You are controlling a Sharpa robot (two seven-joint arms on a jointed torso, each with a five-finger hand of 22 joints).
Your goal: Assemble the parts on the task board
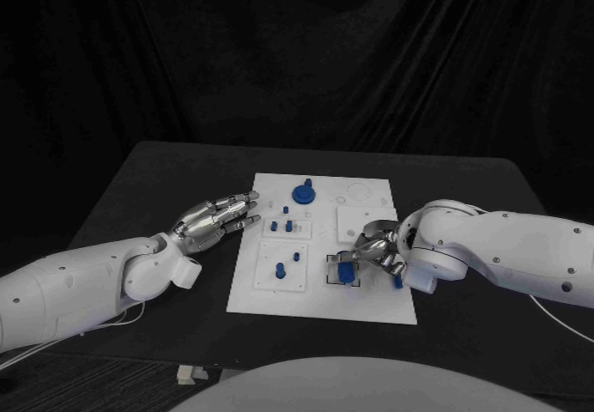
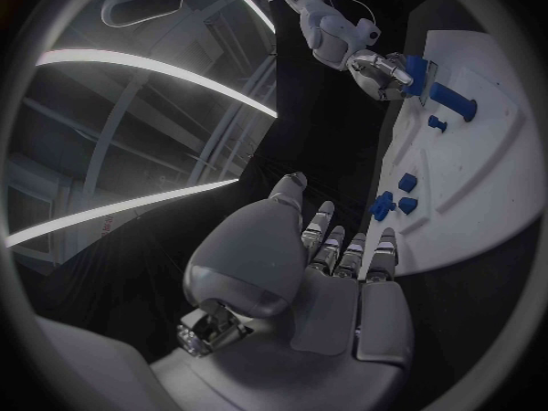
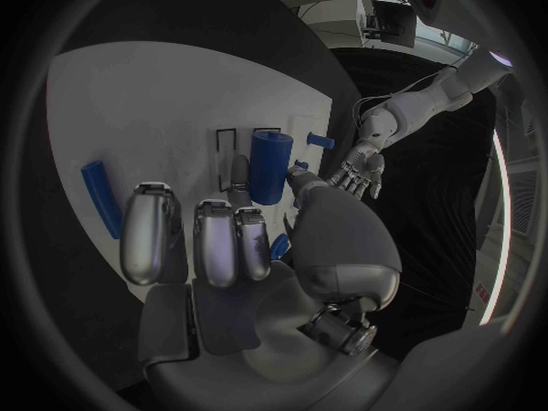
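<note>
The left hand (image 1: 218, 219), silver fingers spread and holding nothing, hovers at the nine o'clock edge of the white rectangular task board (image 1: 372, 305), seemingly waiting its turn. At the board's four o'clock, the right hand (image 1: 375, 245) curls round one blue cylinder (image 1: 338, 271) lying on its side, probably seating it (contact unclear). Roughly seven other blue parts dot the board.

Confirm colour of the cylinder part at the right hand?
Blue. The cylinder part by the right hand shows best in the right wrist view.
</note>
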